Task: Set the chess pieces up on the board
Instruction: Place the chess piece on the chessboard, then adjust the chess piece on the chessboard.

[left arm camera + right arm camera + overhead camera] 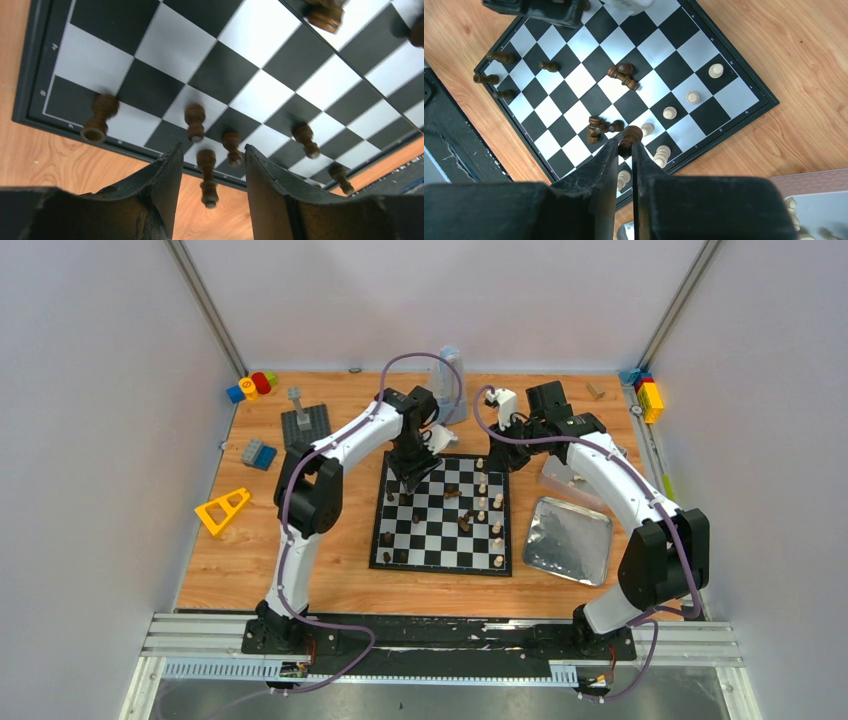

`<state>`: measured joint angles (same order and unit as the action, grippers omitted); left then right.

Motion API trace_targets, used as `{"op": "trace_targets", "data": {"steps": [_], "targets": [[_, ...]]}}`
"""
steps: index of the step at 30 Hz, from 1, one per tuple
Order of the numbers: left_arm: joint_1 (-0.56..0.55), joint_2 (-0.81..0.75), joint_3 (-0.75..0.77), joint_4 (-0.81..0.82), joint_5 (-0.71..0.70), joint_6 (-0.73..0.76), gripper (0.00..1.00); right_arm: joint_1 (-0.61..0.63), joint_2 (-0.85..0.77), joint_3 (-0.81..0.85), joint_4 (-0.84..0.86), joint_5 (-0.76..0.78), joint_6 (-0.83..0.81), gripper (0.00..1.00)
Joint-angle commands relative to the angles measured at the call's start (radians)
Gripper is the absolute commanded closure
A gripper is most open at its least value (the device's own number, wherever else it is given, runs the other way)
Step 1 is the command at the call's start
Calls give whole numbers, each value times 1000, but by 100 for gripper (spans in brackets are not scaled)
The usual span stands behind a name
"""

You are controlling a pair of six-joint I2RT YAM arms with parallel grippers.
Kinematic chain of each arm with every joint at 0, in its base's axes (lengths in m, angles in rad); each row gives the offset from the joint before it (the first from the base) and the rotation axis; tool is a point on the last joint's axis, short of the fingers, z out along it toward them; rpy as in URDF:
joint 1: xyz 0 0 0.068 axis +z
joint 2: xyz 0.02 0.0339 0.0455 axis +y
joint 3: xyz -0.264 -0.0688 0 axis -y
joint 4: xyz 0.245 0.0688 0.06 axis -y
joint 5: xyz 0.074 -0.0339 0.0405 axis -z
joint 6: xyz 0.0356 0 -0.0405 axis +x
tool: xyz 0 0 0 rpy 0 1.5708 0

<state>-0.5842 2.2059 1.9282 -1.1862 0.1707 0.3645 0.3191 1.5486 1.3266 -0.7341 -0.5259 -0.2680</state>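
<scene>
**Left wrist.** Jaws of the left gripper (213, 149) are seen parted. A tall dark piece (207, 172) stands in the gap and is touched by neither finger. It is placed in the edge row of the board (170, 40). More dark pieces (194, 121) are ranged along that edge, at 9 and 3 o'clock of the tall piece.

**Right wrist.** Jaws of the right gripper (625, 145) are seen nearly closed, with a dark piece (630, 134) pinched between the fingertips above the board. Pale pieces (693, 96) are lined up along the edge at 4 o'clock. Several dark ones are tipped over mid-board. Others are stood near the corner at 9 o'clock.

**Top.** The board is laid at the centre of the table (330, 570). The left gripper is held over its 11 o'clock corner and the right gripper over its 1 o'clock corner. A silver tray (570, 538) is set just beside the board at 3 o'clock.
</scene>
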Motion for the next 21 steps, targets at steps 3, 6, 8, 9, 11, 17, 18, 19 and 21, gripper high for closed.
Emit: {"op": "trace_targets", "data": {"steps": [3, 6, 8, 9, 11, 17, 18, 19, 21], "targets": [[-12, -119, -70, 14, 67, -19, 43, -3, -26, 6, 38, -29, -16, 100], [-14, -127, -113, 30, 71, -22, 43, -3, -25, 7, 38, -29, -16, 100], [-14, -127, -135, 39, 74, -23, 43, -3, -25, 6, 38, -28, -16, 100], [-15, -126, -140, 45, 74, -24, 44, -3, -24, 6, 38, -28, -16, 100], [-14, -125, -156, 53, 75, -25, 45, -4, -22, 6, 38, -29, -16, 100], [-16, -110, -167, 67, 77, -24, 49, -3, -14, 10, 35, -30, -16, 100], [-16, -106, -167, 68, 78, -24, 50, -4, -13, 9, 36, -31, -16, 100], [-17, -105, -166, 69, 82, -24, 52, -4, -12, 9, 36, -31, -16, 100], [-17, -102, -166, 67, 89, -24, 56, -3, -11, 8, 35, -31, -16, 100]]}}
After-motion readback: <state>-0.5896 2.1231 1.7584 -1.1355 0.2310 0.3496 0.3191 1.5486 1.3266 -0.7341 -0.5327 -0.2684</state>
